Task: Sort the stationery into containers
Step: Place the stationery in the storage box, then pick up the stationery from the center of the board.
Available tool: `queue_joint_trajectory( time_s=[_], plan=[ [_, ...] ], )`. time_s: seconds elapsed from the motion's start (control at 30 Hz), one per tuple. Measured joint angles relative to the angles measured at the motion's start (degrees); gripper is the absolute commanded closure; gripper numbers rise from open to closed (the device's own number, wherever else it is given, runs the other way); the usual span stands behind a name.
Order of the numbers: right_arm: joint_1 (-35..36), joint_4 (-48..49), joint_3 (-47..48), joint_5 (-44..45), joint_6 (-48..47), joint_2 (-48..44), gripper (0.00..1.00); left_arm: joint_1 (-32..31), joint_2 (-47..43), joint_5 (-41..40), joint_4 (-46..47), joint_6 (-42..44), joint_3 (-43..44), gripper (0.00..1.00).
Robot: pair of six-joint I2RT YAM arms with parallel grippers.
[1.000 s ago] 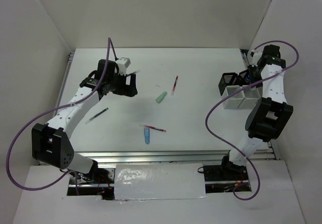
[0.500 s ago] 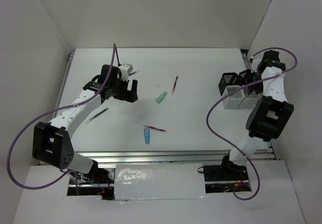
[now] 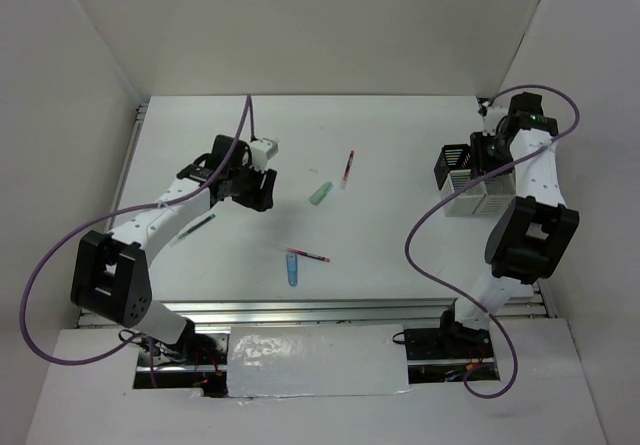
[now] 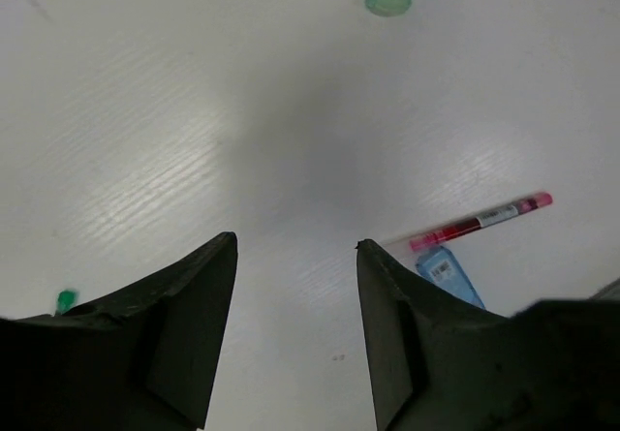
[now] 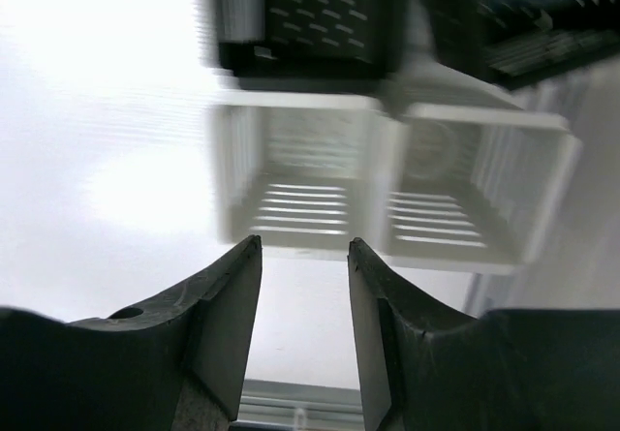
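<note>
Left gripper [image 3: 258,187] hangs over the white table [image 3: 400,245], left of centre. Jaws wide, nothing between them. Its wrist view shows only bare tabletop in the gap [image 4: 295,245].

Loose stationery on the table:
- pale green plastic tube [image 3: 320,193] just right of the left gripper
- thin red pen [image 3: 308,256] nearer the bases, touching or overlapping the blue marker [image 3: 292,267]
- second thin red pen [image 3: 347,168] beyond the tube
- thin dark pen [image 3: 197,227] beside the left forearm

Right gripper [image 3: 478,155] is above the bin cluster at the right edge, jaws parted and empty [image 5: 303,244]. Two white slatted square bins [image 5: 295,208] sit side by side, with two black mesh bins behind them. Bin contents can't be made out; the view is blurred.
</note>
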Motion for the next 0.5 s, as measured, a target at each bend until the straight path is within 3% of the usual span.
queue_joint_trajectory(
  time_s=[0.13,0.2,0.27,0.4,0.5],
  plan=[
    [5.1,-0.3,-0.1,-4.9,2.1,-4.5,0.53,-3.8,1.3,1.6,-0.1,5.6,-1.0,0.48],
    [7.8,-0.1,-0.6,-7.0,3.5,-6.8,0.54,-5.6,2.3,1.6,0.0,7.2,-1.0,0.47],
    [10.4,0.3,-1.8,-8.7,4.9,-8.7,0.54,-7.0,3.8,1.5,0.5,7.5,-1.0,0.43],
    [14.4,0.7,-4.7,-10.3,7.7,-10.4,0.55,-9.0,8.7,-1.0,2.2,7.3,1.2,0.22],
    [15.8,0.9,-6.2,-11.2,9.7,-10.4,0.54,-10.6,15.1,-2.9,3.3,6.7,7.5,0.2]
  ],
)
